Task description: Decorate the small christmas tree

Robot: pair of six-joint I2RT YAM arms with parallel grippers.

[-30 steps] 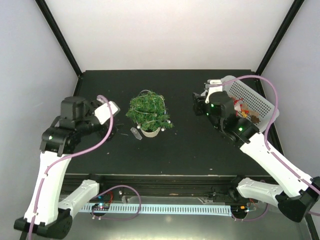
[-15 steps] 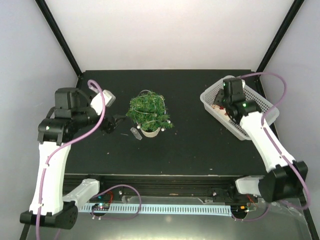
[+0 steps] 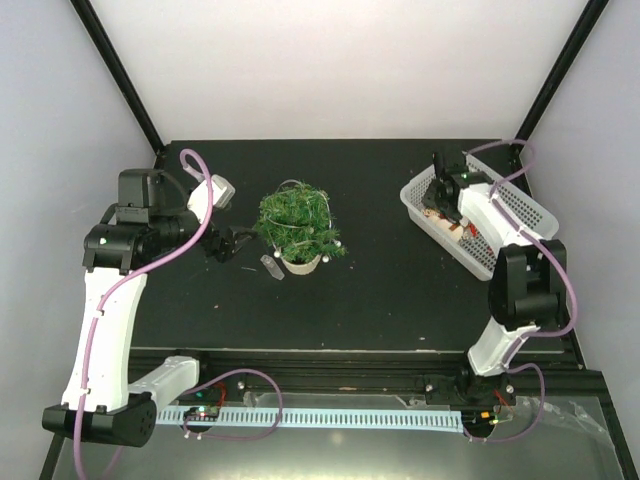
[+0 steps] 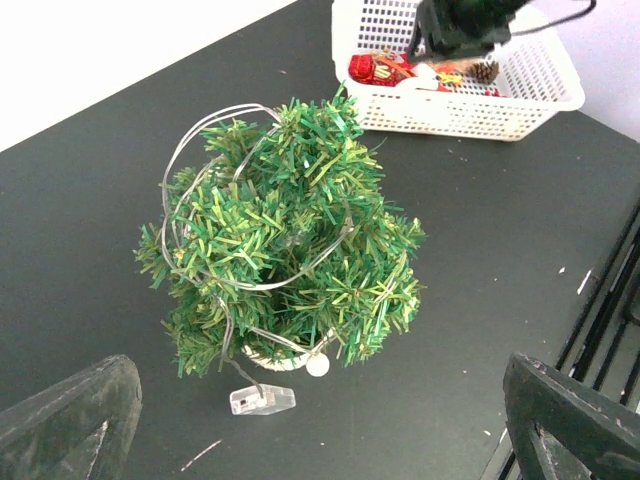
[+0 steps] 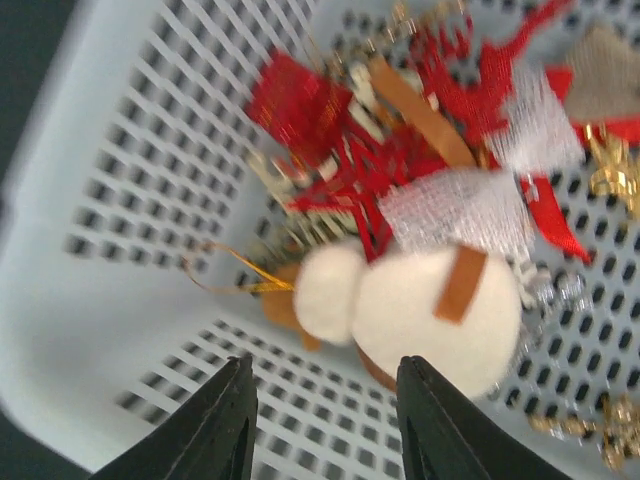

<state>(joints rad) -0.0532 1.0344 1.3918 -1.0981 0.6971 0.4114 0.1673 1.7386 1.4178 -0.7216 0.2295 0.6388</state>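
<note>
One small christmas tree (image 3: 297,228), wound with a single light wire (image 4: 232,110), stands at the centre of the top view on the black table (image 3: 400,290), with one clear battery box (image 3: 271,267) lying just beside its pot (image 3: 300,264) at lower left. The left gripper (image 3: 222,243) hangs just left of the tree, both fingers spread wide around nothing. At upper right the right gripper (image 5: 325,420) is down in the one white perforated basket (image 3: 525,207), its two fingers partly parted and empty, a single white snowman ornament (image 5: 410,310) just above them in its wrist view.
</note>
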